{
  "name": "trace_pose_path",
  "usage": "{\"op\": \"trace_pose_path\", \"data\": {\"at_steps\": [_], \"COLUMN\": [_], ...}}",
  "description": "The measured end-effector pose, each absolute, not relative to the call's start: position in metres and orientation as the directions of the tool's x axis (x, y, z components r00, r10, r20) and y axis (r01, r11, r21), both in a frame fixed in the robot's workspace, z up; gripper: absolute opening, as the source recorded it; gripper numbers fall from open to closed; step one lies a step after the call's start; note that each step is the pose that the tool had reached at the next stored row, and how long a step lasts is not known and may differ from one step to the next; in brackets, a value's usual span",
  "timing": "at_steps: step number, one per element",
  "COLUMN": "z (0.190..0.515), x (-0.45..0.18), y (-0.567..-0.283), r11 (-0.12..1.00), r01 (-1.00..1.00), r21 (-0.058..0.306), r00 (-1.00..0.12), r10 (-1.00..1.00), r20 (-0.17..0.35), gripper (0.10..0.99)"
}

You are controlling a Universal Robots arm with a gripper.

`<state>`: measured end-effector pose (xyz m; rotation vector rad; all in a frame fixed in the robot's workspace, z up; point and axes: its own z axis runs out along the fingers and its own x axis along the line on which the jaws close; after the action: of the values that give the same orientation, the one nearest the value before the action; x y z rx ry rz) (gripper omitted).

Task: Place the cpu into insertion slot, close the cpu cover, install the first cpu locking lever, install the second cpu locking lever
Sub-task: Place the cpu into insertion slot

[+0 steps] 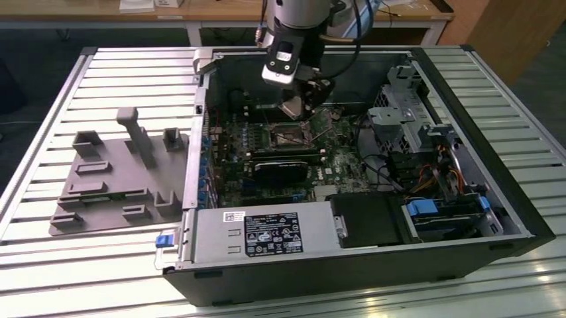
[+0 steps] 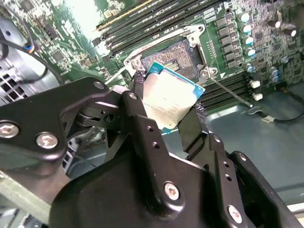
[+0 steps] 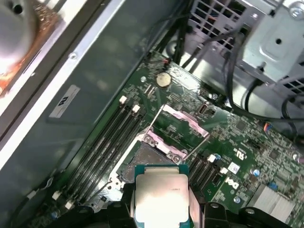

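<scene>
The cpu (image 2: 172,100), a small square chip with a dull silvery top and blue-green edge, is clamped between my gripper (image 2: 168,108) fingers (image 2: 137,102). It hangs tilted just above the insertion slot (image 2: 178,58), a dark square socket in a silver frame on the green board. In the first wrist view the cpu (image 3: 161,197) sits at my gripper (image 3: 161,211), close to the open insertion slot (image 3: 148,154). The cpu cover (image 3: 183,119) stands raised on the slot's far side, and two thin locking levers (image 3: 196,145) stick up beside it. In the exterior view my gripper (image 1: 299,109) hovers over the insertion slot (image 1: 287,134).
The open computer case (image 1: 354,271) lies on a slatted table. A black rectangular module (image 1: 278,169) sits near the socket, memory slots (image 3: 109,137) run alongside it, and a drive cage with cables (image 1: 415,116) is on the exterior view's right. A grey fixture tray (image 1: 115,179) lies outside the case.
</scene>
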<state>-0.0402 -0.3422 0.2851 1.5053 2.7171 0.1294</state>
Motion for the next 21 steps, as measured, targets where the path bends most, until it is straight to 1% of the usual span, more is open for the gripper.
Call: {"op": "trace_pose_path", "data": {"at_steps": [21], "z": [0.2839], "x": [-0.0402], "y": [-0.3422], "r11": [0.217], "r01": [0.972], "r21": [0.087], "r00": [-0.219], "r10": [0.976], "r20": [0.007], "gripper": [0.537]}}
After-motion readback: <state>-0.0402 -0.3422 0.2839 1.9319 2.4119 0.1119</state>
